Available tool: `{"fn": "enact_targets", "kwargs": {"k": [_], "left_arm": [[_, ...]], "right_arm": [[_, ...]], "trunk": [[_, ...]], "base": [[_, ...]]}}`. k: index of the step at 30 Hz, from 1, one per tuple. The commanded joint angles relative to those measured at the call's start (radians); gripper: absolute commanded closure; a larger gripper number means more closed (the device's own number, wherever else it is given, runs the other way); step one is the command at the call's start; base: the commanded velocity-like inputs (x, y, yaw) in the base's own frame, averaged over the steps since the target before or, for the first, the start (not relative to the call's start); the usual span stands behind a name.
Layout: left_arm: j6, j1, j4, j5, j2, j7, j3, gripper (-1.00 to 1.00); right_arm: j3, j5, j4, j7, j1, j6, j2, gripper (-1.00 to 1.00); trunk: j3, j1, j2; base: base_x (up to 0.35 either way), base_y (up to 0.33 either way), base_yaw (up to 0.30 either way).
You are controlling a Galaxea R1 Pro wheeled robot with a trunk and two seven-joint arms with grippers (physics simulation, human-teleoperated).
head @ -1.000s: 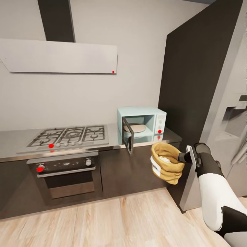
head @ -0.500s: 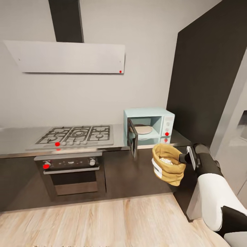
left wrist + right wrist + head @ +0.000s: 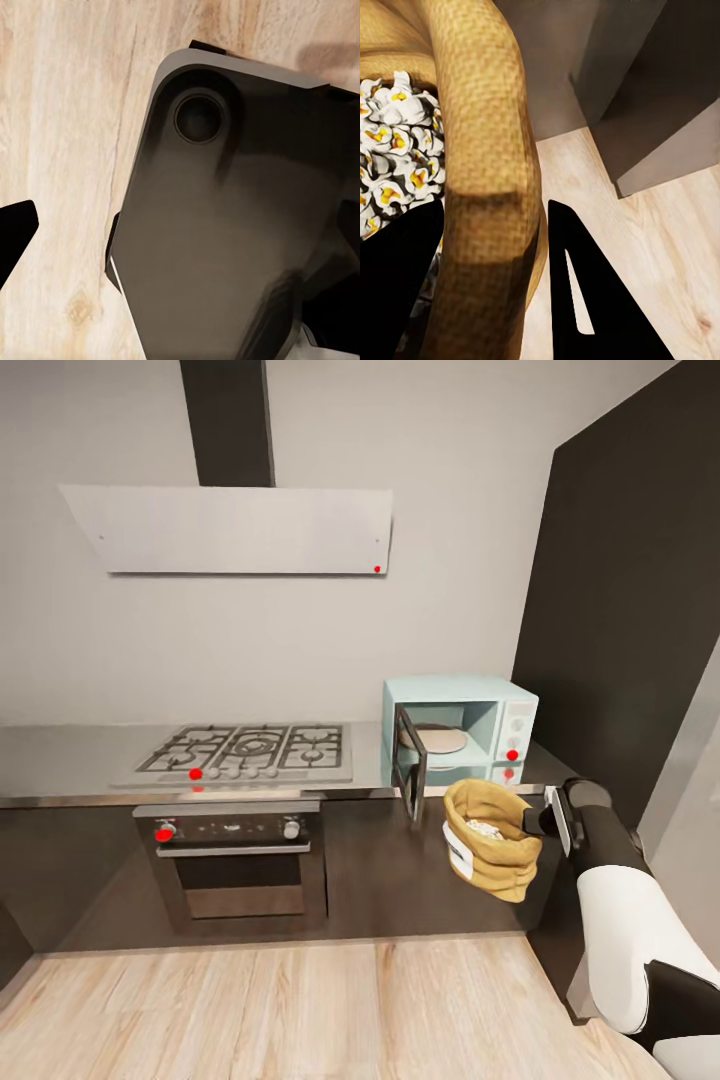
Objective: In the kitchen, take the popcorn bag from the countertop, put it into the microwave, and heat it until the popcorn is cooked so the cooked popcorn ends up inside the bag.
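You are carrying the popcorn bag in the right end effector, which is clenched on the bag's thick rolled rim, one finger inside the mouth and one outside. The bag is hanging in the air in front of the dark cabinets, just below the bench edge and below the microwave. Whitish popcorn is showing through the mouth.

The microwave door is standing open and jutting out past the bench edge, right beside the bag. If you are lifting straight up from here, the soft sack is likely catching on the bench lip or clipping the door edge. The pinch is on the rim alone, so a knock risks tilting the sack and spilling pieces. The cavity opening also looks barely bigger than the bag, so a skewed approach could jam it.

The left end effector: it is empty.
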Motion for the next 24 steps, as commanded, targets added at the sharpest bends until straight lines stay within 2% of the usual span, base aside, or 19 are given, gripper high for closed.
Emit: {"fn": "enact_targets", "kwargs": {"k": [1, 12, 22, 24], "left_arm": [[-0.003, 0.000, 0.000, 0.005, 0.000, 0.003, -0.001, -1.00], [-0.003, 0.000, 0.000, 0.003, 0.000, 0.003, -0.001, -1.00], [-0.004, 0.000, -0.001, 0.001, 0.000, 0.004, 0.000, -1.00], [-0.004, 0.000, -0.001, 0.001, 0.000, 0.004, 0.000, -1.00]], "right_arm": [[-0.002, 0.009, -0.001, 0.012, -0.001, 0.003, 0.000, 1.00], [-0.001, 0.005, -0.009, 0.015, -0.001, 0.003, 0.006, 1.00], [-0.001, 0.011, -0.009, 0.004, -0.001, 0.003, -0.008, 1.00], [0.031, 0.010, -0.006, 0.004, 0.000, 0.003, -0.019, 1.00]], "trunk": [[-0.001, 0.000, -0.001], [-0.001, 0.000, -0.001], [-0.001, 0.000, -0.001], [-0.001, 0.000, -0.001]], "base": [[0.000, 0.000, 0.000], [0.000, 0.000, 0.000], [0.000, 0.000, 0.000], [0.000, 0.000, 0.000]]}}
